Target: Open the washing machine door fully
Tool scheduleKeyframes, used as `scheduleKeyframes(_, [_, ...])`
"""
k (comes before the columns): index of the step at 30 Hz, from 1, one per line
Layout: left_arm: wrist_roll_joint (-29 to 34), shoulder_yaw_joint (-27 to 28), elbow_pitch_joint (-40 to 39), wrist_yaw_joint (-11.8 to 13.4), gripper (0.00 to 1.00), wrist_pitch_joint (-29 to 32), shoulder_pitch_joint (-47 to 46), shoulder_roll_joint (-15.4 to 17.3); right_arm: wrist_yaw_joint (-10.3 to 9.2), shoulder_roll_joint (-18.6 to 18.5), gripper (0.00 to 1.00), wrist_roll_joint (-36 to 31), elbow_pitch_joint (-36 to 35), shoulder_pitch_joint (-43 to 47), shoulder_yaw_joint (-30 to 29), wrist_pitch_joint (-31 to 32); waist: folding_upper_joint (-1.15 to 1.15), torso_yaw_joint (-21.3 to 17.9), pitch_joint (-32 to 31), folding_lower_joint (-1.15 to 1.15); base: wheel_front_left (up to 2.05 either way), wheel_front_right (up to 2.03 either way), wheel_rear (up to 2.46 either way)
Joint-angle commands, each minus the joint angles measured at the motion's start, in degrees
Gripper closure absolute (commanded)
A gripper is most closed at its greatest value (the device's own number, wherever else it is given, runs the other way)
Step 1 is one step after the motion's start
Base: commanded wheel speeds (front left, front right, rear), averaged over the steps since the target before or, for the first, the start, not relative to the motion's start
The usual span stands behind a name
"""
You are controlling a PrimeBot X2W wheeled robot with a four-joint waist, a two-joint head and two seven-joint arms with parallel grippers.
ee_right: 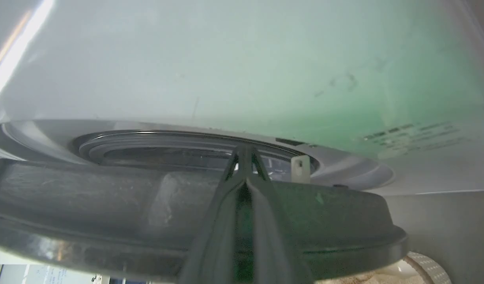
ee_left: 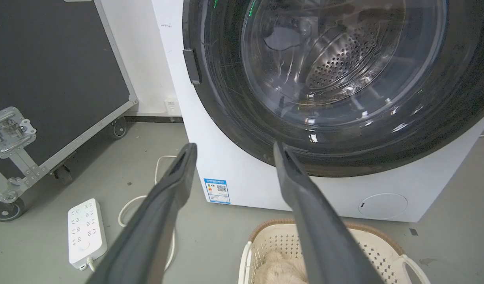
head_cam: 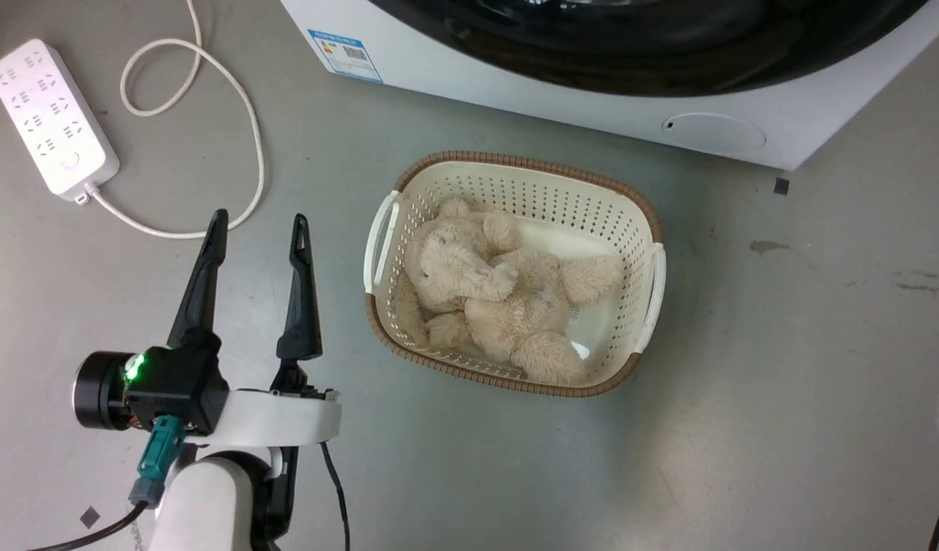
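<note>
Washing machine door (ee_right: 88,205), ajar: right gripper (ee_right: 245,154), clenched empty with tips at its inner rim, should sweep outward along the hinge arc; left gripper (head_cam: 259,218) released.

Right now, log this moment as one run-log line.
door ajar, not fully open | right fingers shut, at door rim | left fingers open, beside basket

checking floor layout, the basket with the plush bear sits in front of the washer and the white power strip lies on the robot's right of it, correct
No: the head view shows the white power strip on the robot's left of the basket; the rest holds.
</note>
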Motion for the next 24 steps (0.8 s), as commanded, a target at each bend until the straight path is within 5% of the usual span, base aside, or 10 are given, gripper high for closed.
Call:
scheduleKeyframes(1, [-0.13,-0.31,-0.12,0.29,0.00,-0.67,-1.09,0.13,-0.01,0.62,1.00,0.28,1.55,-1.14,-1.00,1.70,0.00,0.01,-0.52,-0.01,0.00,0.00,0.00])
scheduleKeyframes(14, [0.68,-3.21,2.88,0.84,0.00,-2.47,2.74,0.13,-0.02,0.65,1.00,12.62,5.42,10.30,-3.35,15.87,0.00,-0.21,-10.64,-0.01,0.00,0.00,0.00])
scheduleKeyframes(24, [1.37,-5.52,4.95,0.30,0.00,-2.49,6.19,0.47,-0.02,0.65,1.00,29.33,6.02,23.96,10.60,18.55,0.00,-0.43,-15.90,-0.01,0.00,0.00,0.00])
